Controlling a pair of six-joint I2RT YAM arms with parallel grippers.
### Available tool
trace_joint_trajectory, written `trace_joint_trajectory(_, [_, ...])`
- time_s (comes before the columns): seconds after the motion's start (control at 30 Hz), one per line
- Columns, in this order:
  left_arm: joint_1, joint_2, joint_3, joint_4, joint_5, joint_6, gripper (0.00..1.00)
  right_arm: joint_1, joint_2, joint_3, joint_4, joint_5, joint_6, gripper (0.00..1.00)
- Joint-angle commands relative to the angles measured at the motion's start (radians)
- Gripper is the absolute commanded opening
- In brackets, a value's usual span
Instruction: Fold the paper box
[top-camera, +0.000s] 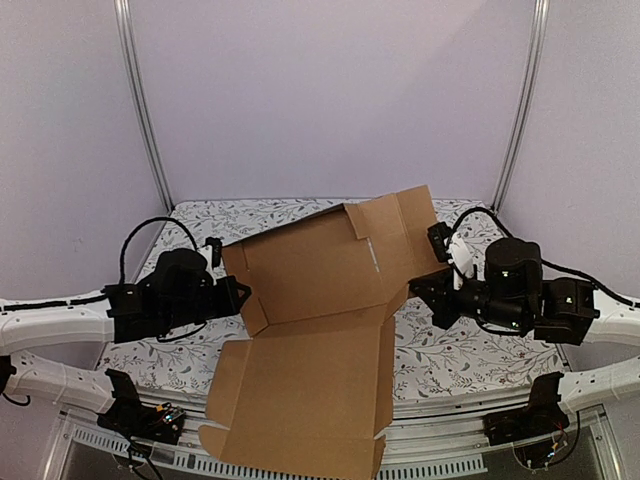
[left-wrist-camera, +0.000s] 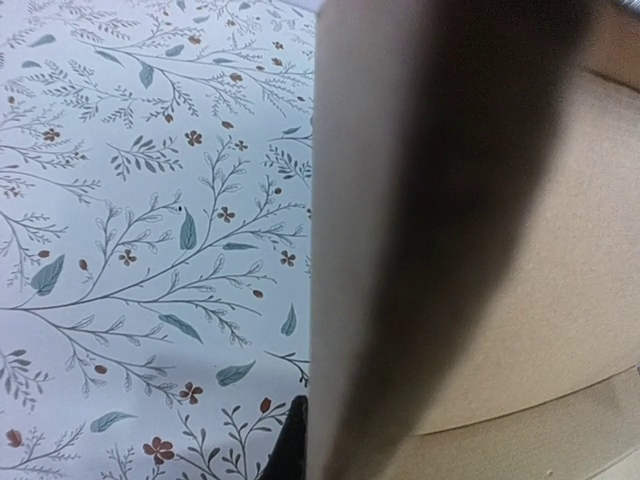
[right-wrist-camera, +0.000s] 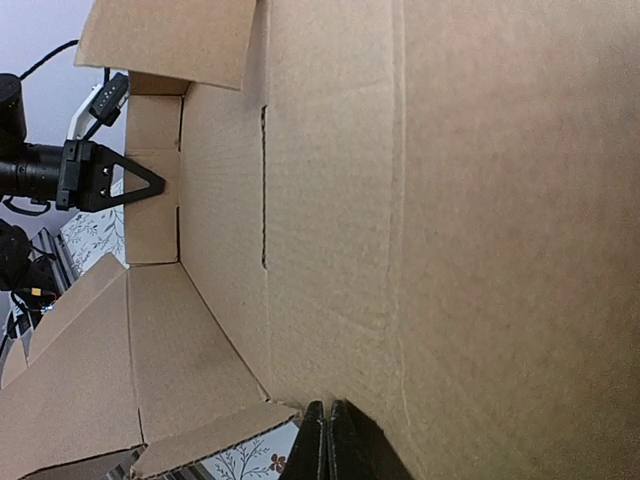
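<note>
I'm pushing the paper box right wall with closed right fingers, aiming to hinge it squarely on its crease; left fingers can't tell.

Lab test booth: plain lilac walls, aluminium posts, floral-cloth table.

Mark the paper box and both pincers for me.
paper box (top-camera: 310, 265): top external view, on its middle panel.
left pincer (top-camera: 241, 291): top external view, at its tips by the box's left edge.
right pincer (right-wrist-camera: 328, 435): right wrist view, between its fingertips.
</note>
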Motion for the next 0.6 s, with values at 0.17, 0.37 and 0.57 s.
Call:
trace_joint_trajectory(0.17, [0.022,-0.050,-0.027,0.050,0.017,-0.023,0.00,0.000,0.001,-0.012,-0.006,-0.080,0.017,0.00])
trace_joint_trajectory(0.37, [0.022,-0.050,-0.037,0.053,0.018,-0.016,0.00,0.000,0.023,-0.001,0.063,-0.136,0.030,0.00])
trace_joint_trajectory(0.57, [0.022,-0.048,-0.046,0.055,0.014,-0.009,0.00,0.003,0.082,0.021,0.166,-0.200,0.069,0.00])
